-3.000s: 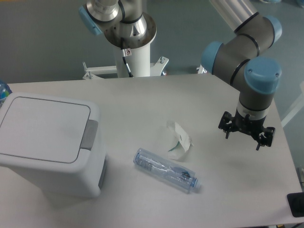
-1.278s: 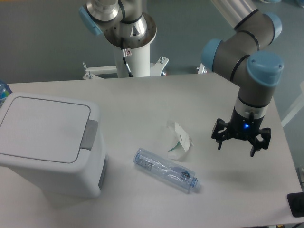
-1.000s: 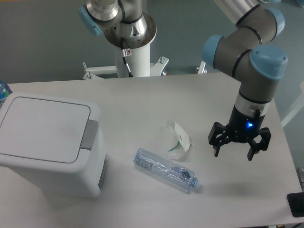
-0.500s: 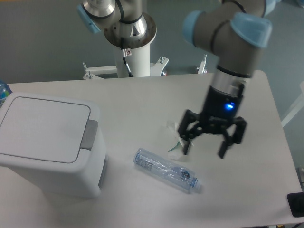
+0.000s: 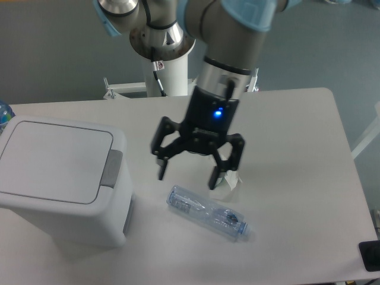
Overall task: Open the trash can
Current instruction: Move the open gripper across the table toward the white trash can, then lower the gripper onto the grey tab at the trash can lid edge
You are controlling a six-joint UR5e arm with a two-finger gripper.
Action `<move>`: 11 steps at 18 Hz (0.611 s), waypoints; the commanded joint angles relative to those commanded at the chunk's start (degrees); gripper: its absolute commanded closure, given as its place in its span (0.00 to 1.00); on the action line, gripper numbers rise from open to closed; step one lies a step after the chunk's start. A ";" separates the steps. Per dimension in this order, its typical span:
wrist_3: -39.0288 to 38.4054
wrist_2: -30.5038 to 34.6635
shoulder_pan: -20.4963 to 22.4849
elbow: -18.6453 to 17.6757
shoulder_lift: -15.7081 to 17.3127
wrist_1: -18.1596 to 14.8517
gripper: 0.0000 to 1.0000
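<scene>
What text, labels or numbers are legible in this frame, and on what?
None legible.
Clear bottle: no label readable.
Crumpled wrapper: green marking, too blurred to read.
Trash can: plain white, grey latch unmarked.
Claw: only a blue light above it, no text.
Small tag on the robot base cable: too small to read.

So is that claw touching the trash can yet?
Apart. The camera view shows bare table between the open gripper and the trash can, whose lid is still shut.
</scene>
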 joint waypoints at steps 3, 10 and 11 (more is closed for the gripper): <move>-0.61 0.00 -0.88 -0.17 0.00 0.00 0.00; -1.05 0.17 -3.07 -2.81 0.26 0.18 0.00; -1.05 0.17 -3.25 -2.90 0.26 0.26 0.00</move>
